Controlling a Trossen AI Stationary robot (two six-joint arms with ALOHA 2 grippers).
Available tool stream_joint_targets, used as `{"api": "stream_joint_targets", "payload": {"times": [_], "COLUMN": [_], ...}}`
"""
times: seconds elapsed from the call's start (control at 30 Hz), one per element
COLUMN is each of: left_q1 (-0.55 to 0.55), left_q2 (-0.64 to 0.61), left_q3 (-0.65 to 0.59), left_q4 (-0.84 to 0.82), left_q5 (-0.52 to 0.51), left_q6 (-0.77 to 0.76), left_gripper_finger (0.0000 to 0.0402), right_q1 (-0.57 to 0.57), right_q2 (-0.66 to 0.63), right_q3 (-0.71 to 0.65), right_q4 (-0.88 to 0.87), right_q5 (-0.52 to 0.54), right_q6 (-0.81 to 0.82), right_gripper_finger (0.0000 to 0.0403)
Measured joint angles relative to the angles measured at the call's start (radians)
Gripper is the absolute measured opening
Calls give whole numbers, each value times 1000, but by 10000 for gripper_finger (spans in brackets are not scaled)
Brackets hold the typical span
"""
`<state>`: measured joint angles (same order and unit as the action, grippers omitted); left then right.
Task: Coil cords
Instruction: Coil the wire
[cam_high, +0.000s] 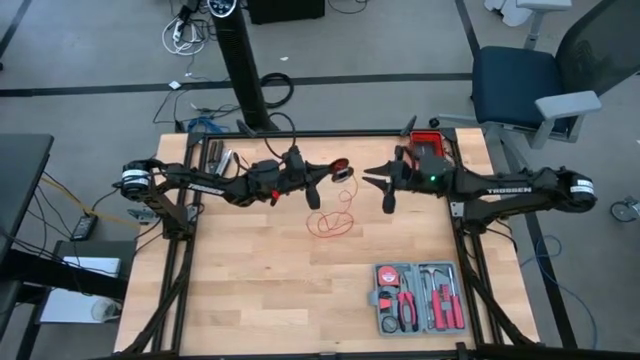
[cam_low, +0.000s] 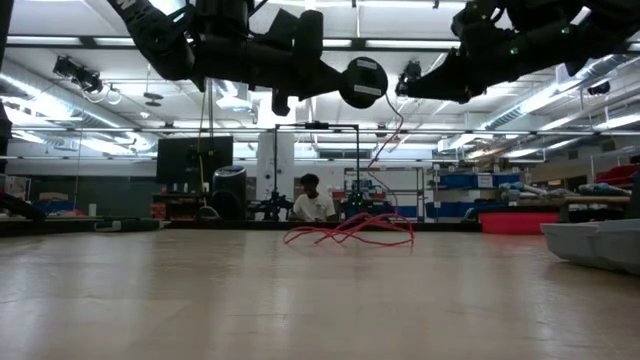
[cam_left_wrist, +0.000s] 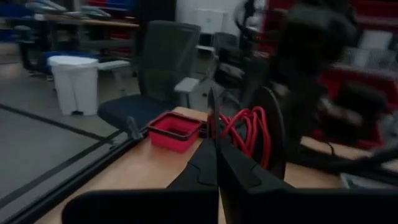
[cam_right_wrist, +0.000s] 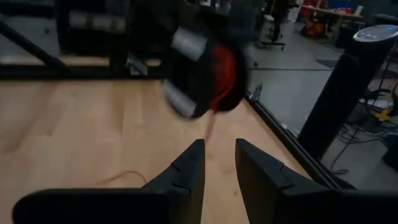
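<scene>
The thin red cord is partly wound on a small black spool (cam_high: 342, 170) (cam_low: 362, 82) that hangs in the air over the table's far middle. My left gripper (cam_high: 326, 180) (cam_left_wrist: 216, 155) is shut on the spool. From it a red strand (cam_low: 388, 150) drops to a loose tangle of cord (cam_high: 330, 221) (cam_low: 350, 232) lying on the wooden table. My right gripper (cam_high: 386, 190) (cam_right_wrist: 219, 163) stands open just right of the spool, pointing at it, with nothing between its fingers. My left gripper pinches the spool's far flange at its rim (cam_left_wrist: 213, 124) between its two shut fingers. The fingers come level from the table's left. The spool is lifted clear of the table, its flanges standing upright, the wound red cord (cam_left_wrist: 249, 127) just beyond the fingertips.
A grey tool case (cam_high: 418, 298) with red-handled tools lies at the table's near right. A red bin (cam_high: 428, 140) (cam_left_wrist: 175, 130) sits at the far right corner. A black post (cam_high: 240, 60) and an office chair (cam_high: 520, 85) stand beyond the far edge.
</scene>
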<state>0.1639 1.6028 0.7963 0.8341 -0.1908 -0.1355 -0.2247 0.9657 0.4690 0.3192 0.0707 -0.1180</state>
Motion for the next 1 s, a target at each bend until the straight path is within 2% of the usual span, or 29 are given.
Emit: {"api": "stream_joint_targets", "payload": {"times": [0.23, 0.47, 0.6, 0.7, 0.8, 0.9, 1.0], "left_q1": [0, 0, 1, 1, 0, 0, 0], "left_q2": [0, 0, 0, 0, 0, 0, 0], "left_q3": [6, 12, 12, 12, 12, 12, 12], "left_q4": [37, 36, 36, 36, 33, 27, 24], "left_q5": [-3, -39, -41, 23, 92, 124, 137], "left_q6": [-33, -88, -101, -8, 70, 107, 131], "left_gripper_finger": [0, 1, 1, 1, 1, 1, 1], "right_q1": [107, 205, 237, 233, 203, 175, 159], "right_q2": [69, 96, 105, 92, 74, 55, 46], "right_q3": [0, 0, 0, 0, 1, 1, 1], "right_q4": [9, 6, 10, 86, 147, 165, 162], "right_q5": [107, 310, 363, 325, 191, 96, 58], "right_q6": [-114, -201, -208, -146, -97, -49, -18], "right_gripper_finger": [85, 85, 86, 86, 84, 80, 78]}}
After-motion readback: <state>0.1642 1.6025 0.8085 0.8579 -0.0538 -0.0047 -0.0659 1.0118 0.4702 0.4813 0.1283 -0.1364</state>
